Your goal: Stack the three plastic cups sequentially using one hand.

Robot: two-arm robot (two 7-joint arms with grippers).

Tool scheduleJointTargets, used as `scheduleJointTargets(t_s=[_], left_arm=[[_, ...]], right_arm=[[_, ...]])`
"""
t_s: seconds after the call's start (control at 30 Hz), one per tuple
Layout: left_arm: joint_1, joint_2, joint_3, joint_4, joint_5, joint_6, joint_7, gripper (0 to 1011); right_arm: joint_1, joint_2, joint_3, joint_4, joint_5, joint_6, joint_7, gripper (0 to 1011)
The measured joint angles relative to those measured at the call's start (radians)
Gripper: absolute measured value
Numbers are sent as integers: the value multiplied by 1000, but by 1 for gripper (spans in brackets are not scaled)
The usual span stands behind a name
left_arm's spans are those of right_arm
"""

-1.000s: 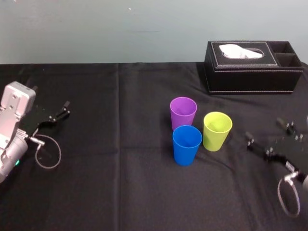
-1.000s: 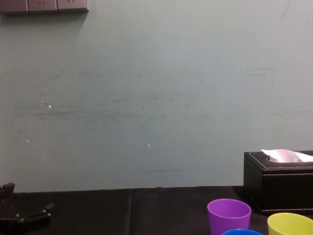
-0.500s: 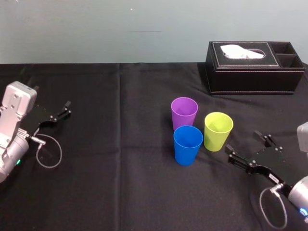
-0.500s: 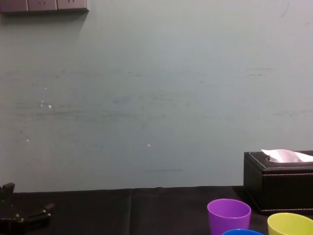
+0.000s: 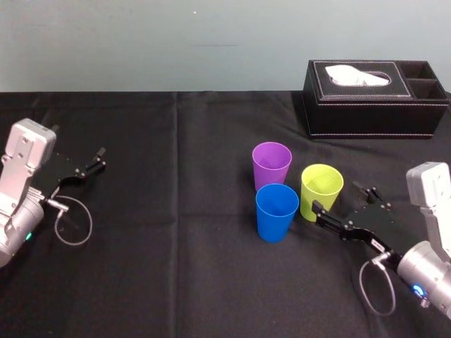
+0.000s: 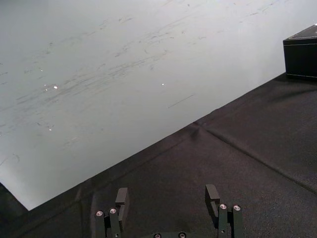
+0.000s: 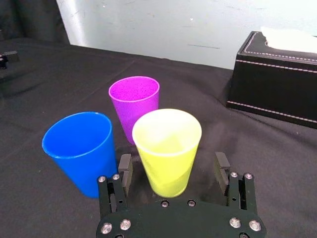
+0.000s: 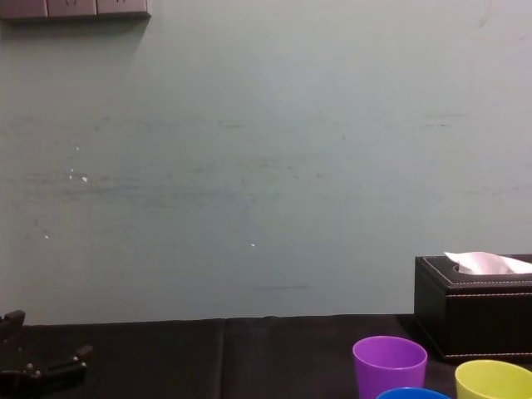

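The 3 cups stand upright and close together on the black cloth (image 5: 176,211), none stacked yet: purple cup (image 5: 271,163) behind, blue cup (image 5: 276,211) in front, yellow-green cup (image 5: 321,191) on the right. The right gripper (image 7: 173,168) has its fingers spread, 1 on each side of the yellow-green cup, apparently so the cup fits between them for a grasp. The left gripper (image 6: 167,198) is also spread and parked far left.

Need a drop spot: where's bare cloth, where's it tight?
Bare: wide cloth between left pincer and purple cup and blue cup; also the strip in front of blue. Tight: cups clustered, open right pincer flanking yellow-green cup, tissue box behind.
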Motion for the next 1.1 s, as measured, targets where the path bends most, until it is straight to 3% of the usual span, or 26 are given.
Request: scheduleJointTargets(t_s=[0.37, 1.1], left_arm=[[0, 0, 0, 0, 0, 0, 0, 1011], [0, 0, 0, 0, 0, 0, 0, 1011]], right_arm=[[65, -59, -16, 66, -47, 12, 20, 1004], [150, -157, -3, 168, -81, 17, 68, 1004]])
